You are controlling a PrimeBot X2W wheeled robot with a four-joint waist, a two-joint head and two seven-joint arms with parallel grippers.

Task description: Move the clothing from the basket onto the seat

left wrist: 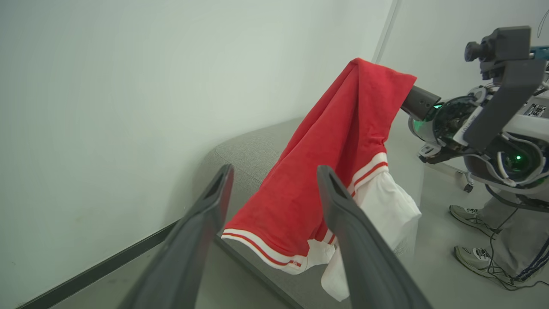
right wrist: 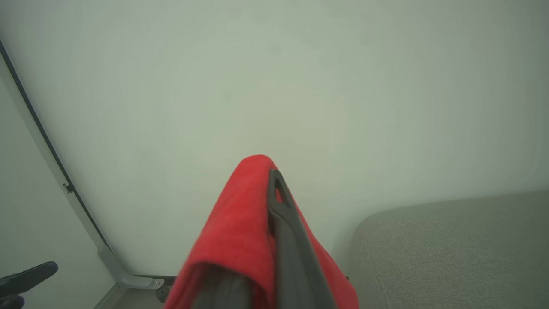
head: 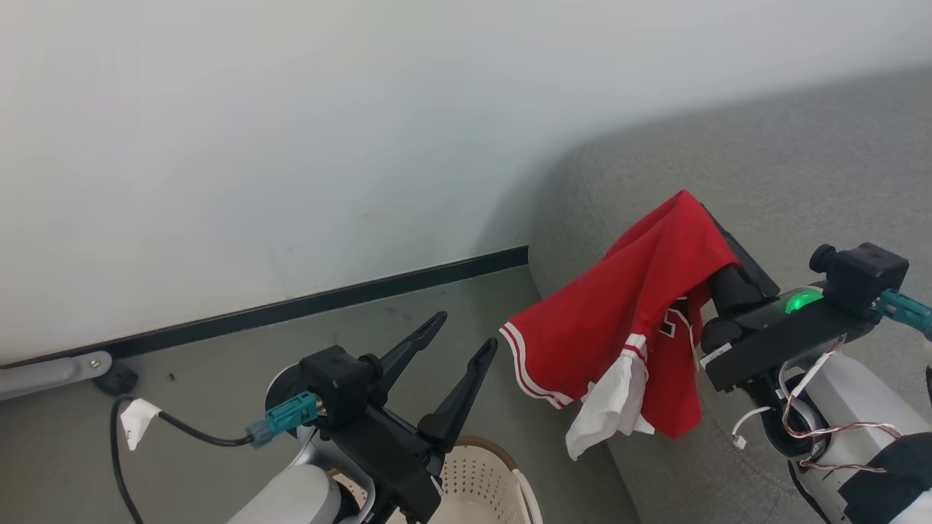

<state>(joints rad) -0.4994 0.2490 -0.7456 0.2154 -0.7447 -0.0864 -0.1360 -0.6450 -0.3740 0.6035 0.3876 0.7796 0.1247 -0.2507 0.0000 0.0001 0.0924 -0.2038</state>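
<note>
Clothing [head: 633, 320], red jersey pinched in the closed right gripper [right wrist: 272, 184]; carry well over the seat [head: 801, 167] before release; left gripper [head: 466, 329] wide, empty

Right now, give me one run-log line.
left gripper: open, empty | right gripper: shut on red white-trimmed garment, above grey woven-fabric seat edge | beige perforated basket: beside seat

No readable writing is showing anywhere.
A dark print [head: 668, 324] is peeking from the red garment [head: 619, 313], and a coded sticker [left wrist: 535, 110] is sitting on the right arm [left wrist: 525, 125], both illegible.
</note>
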